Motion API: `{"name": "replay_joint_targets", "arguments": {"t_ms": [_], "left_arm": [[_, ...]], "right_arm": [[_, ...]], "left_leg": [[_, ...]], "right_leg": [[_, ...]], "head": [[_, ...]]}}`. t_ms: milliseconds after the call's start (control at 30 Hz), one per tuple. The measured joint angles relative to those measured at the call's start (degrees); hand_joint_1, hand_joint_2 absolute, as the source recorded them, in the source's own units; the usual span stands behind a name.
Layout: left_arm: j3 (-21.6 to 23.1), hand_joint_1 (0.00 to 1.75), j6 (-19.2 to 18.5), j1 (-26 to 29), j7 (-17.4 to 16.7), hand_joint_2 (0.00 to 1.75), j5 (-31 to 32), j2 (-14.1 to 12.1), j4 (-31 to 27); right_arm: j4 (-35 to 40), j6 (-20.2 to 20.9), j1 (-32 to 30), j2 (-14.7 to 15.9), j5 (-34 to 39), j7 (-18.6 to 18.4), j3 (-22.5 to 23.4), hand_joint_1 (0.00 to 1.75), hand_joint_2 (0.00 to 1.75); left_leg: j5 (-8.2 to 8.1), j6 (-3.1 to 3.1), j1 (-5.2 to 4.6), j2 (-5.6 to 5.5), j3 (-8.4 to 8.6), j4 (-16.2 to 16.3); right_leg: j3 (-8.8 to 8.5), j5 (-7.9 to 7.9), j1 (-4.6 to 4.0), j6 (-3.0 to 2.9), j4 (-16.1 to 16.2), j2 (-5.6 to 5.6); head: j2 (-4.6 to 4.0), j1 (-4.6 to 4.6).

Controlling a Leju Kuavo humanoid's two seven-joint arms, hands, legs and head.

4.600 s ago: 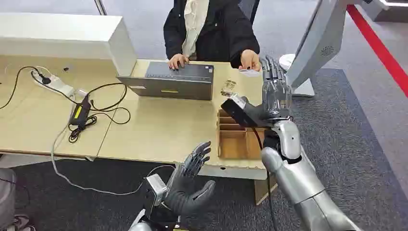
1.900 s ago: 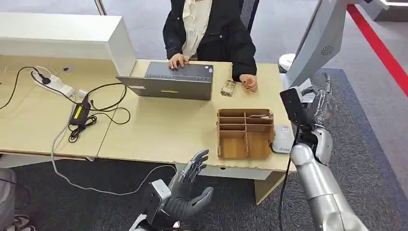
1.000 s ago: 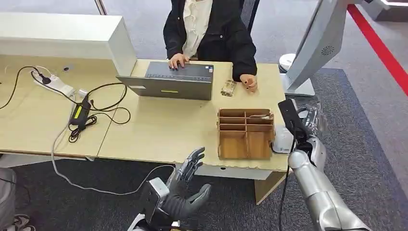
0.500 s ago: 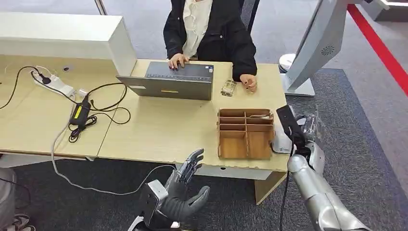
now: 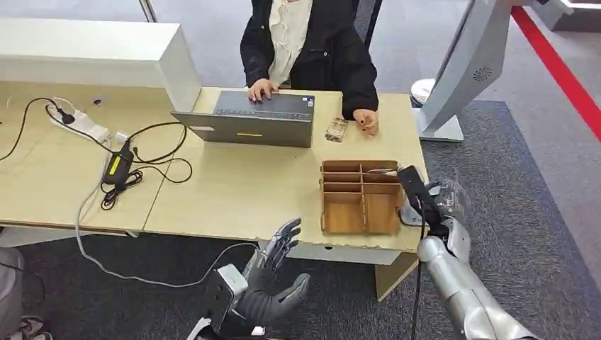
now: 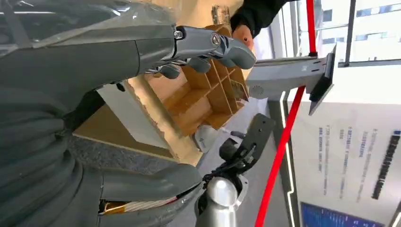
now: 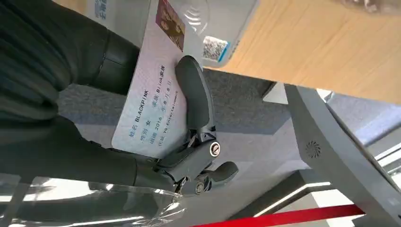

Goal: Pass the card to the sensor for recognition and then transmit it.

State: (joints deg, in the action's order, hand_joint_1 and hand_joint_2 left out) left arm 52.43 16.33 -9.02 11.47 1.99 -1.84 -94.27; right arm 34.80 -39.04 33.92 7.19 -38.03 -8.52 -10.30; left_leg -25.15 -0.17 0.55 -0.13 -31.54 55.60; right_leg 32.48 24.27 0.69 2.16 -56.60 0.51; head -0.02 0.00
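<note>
My right hand (image 5: pixel 442 201) hangs at the table's right edge, just right of the wooden organiser (image 5: pixel 360 197). In the right wrist view it (image 7: pixel 189 142) pinches a white printed card (image 7: pixel 151 90) between thumb and fingers (image 7: pixel 194 94). The card's far end lies over the edge of the white sensor (image 7: pixel 213 28), which carries a QR sticker. The sensor (image 5: pixel 409 212) sits beside the organiser, partly hidden by my wrist. Below the table's front edge, my left hand (image 5: pixel 273 283) stays open, fingers (image 6: pixel 208 47) spread and holding nothing.
A person sits across the table (image 5: pixel 234 191), one hand on the laptop (image 5: pixel 248 120), the other (image 5: pixel 367 121) resting near a small object (image 5: pixel 335 129). A grey monitor stand (image 5: pixel 468 64) rises at the right. Cables and a power strip (image 5: pixel 113 166) lie at the left.
My right hand drew back from the person's hand with the card, swung right past the monitor stand, then came down and left to the sensor. The left hand sank slightly.
</note>
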Motion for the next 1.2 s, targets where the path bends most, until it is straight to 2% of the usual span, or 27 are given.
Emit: {"name": "replay_joint_targets", "arguments": {"t_ms": [200,767,1200], "left_arm": [[0.0,0.0,-0.2,0.02,-0.04,1.75,0.0,-0.02,-0.06],[0.0,0.0,-0.61,0.04,-0.04,1.75,-0.02,-0.02,-0.07],[0.0,0.0,-2.3,0.04,0.35,1.75,-0.13,0.0,-0.07]], "right_arm": [[-1.05,0.11,-1.3,-0.52,-0.48,-1.07,-1.44,1.75,1.75],[-2.62,0.02,-2.04,-1.46,0.11,-0.87,-3.32,1.75,1.75],[-2.49,-0.57,-1.49,-1.2,1.34,-0.85,-4.41,1.75,1.75]], "left_leg": [[0.0,0.0,0.0,0.0,0.0,0.0],[0.01,0.0,0.0,0.01,0.08,0.0],[0.01,0.0,0.0,0.02,0.08,0.0]], "right_leg": [[0.0,0.0,0.0,0.0,0.0,0.0],[-0.05,-0.01,0.0,-0.01,0.0,-0.01],[-0.05,-0.01,0.0,0.0,0.0,-0.01]], "head": [[0.0,0.0],[0.0,0.0],[0.0,0.0]]}}
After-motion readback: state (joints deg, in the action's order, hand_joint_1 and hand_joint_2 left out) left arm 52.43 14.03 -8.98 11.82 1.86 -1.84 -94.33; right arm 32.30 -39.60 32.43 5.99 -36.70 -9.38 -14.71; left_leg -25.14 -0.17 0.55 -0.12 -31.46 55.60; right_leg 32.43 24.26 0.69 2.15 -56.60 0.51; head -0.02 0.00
